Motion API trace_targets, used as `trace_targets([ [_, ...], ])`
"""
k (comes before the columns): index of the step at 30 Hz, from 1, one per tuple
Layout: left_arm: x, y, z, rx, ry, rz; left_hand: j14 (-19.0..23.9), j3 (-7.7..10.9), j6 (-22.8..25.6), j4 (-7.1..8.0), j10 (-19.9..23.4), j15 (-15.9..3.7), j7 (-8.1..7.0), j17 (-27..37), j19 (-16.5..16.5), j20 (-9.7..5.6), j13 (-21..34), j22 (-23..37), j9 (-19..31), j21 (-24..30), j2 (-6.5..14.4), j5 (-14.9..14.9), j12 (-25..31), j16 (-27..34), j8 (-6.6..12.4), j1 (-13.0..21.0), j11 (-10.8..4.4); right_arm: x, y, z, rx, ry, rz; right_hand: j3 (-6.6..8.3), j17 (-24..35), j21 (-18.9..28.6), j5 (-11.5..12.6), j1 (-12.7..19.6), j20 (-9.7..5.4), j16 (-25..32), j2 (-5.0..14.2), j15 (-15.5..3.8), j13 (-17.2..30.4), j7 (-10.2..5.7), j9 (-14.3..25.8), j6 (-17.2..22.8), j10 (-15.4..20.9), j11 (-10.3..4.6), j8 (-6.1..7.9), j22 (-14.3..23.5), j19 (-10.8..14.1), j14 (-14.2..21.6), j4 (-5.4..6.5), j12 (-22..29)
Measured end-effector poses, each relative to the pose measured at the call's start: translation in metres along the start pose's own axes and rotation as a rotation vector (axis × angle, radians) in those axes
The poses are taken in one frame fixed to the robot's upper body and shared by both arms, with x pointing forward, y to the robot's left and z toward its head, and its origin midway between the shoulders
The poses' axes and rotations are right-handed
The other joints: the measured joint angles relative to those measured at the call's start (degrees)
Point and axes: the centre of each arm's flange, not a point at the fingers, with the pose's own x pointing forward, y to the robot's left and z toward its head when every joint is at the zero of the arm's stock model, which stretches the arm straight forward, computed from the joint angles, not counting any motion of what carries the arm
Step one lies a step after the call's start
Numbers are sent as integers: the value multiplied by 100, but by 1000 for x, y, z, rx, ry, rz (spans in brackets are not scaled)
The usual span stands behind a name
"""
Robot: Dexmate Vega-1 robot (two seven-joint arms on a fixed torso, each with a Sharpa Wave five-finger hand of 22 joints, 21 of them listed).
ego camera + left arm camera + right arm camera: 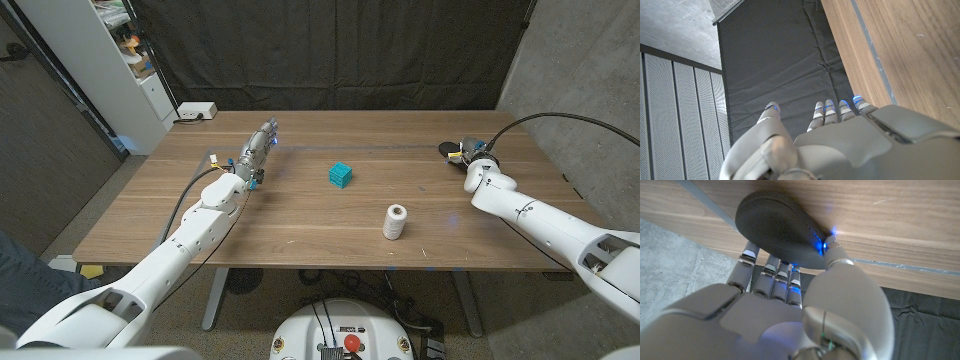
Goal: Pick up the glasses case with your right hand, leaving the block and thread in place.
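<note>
Head view, right hand: the right hand (470, 160) is at the table's far right, reaching onto the dark glasses case (447, 149), whose end pokes out on the hand's left side; from here I cannot tell how firmly it is gripped.
Head view, left hand: the left hand (256, 150) rests at the far left with its fingers pointing away, holding nothing, well apart from the case.
Head view, bystanders: the teal block (340, 176) sits mid-table, and the white thread spool (395, 221) stands nearer and to its right; both lie left of the case and clear of the right arm.
Left wrist view: the left hand (840, 140) has its fingers straight, side by side and empty, over the wooden table (905, 55) edge.
Right wrist view: the right hand (785, 315) has fingers under the oval glasses case (775, 225) and thumb against its rim, so it looks pinched on the case; the case's long axis runs across the fingers.
Judgement: the right hand is by far the nearer one, and a lift straight up should leave the block and thread undisturbed.
</note>
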Motion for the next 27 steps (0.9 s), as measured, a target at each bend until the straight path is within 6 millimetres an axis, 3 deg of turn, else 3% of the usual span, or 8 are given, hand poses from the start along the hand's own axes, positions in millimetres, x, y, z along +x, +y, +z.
trace_targets([
  [9, 2, 1, 0, -2, -3, -3, 0, 0, 0, 0, 0, 0, 0, 0, 0, 0, 0, 0, 0, 0, 22, 0, 0, 0, 0, -22, 0, -2, -5, 2, 2, -6, -13, -25, 36, 23, -31, 15, -2, 32, -15, 20, 0, -26, 4, 27, 30, -30, 0, 15, 1, 43, 25, 0],
  [10, 3, 1, 0, -3, -2, -3, 0, 0, 0, 0, 0, 0, 0, 0, 0, -1, 0, 0, 0, 0, 22, 0, 0, 0, 0, -22, 0, -2, -5, 2, 2, -6, -15, -25, 36, 23, -32, 29, -72, 32, -29, 11, 11, -28, 11, 29, 30, -30, 0, 16, 72, 52, 24, 0],
  [13, 3, 0, 0, -3, -4, -5, 0, 0, 0, 0, 0, 0, 0, 0, 0, 0, 0, 0, 0, 0, 22, 0, 0, 0, 0, -22, 0, -3, -6, 3, 4, -9, -16, -25, 36, 23, -32, 58, -73, 32, -58, 6, 27, -46, 27, 69, 30, -31, 0, 20, 72, 57, 24, 0],
  [14, 3, 0, 0, -3, -3, -5, 0, 0, 0, 0, 0, 0, 0, 0, 0, -1, 0, 0, 0, 0, 22, 0, 0, 0, 0, -22, 0, -3, -7, 3, 3, -9, -19, -25, 36, 23, -33, 58, -139, 32, -58, 1, 27, -38, 27, 81, 31, -31, 0, 24, 138, 63, 24, 0],
  [16, 3, 0, 0, -3, -4, -6, 0, 0, 0, 0, 0, 0, 0, 0, 0, -1, 0, 0, 0, 0, 22, 0, 0, 0, 0, -22, 0, -3, -8, 4, 4, -11, -21, -26, 37, 23, -50, 58, -498, 78, -58, -11, 27, -47, 28, 90, 32, -29, 0, 24, 497, 76, 24, 0],
  [20, 4, 1, -1, -3, -3, -6, 0, 0, 0, 0, 0, 0, 0, 0, 0, 0, 0, 0, 0, 0, 22, 0, 0, 0, 0, -22, 0, -4, -10, 5, 2, -13, -26, -27, 37, 27, -56, 57, -523, 81, -57, -10, 27, -47, 28, 109, 71, -12, 0, 34, 523, 113, 24, 0],
  [22, 5, 1, 0, -3, -4, -6, 0, 0, 0, 0, 0, 0, 0, 0, 0, -1, 0, 0, 0, 0, 22, 0, 0, 0, 0, -22, 0, -4, -11, 6, 2, -16, -28, -35, 45, 33, -68, 57, -614, 99, -57, -19, 26, -47, 28, 109, 81, -22, 0, 31, 613, 123, 31, 0],
  [27, 5, 1, 0, -3, -4, -8, 0, 0, 0, 0, 0, 0, 0, 0, 0, -1, 0, 0, 0, 0, 22, 0, 0, 0, 0, -22, 0, -4, -13, 8, 3, -22, -31, -42, 48, 33, -73, 56, -616, 100, -56, -19, 26, -47, 28, 109, 81, -22, -1, 23, 615, 123, 25, 0],
])
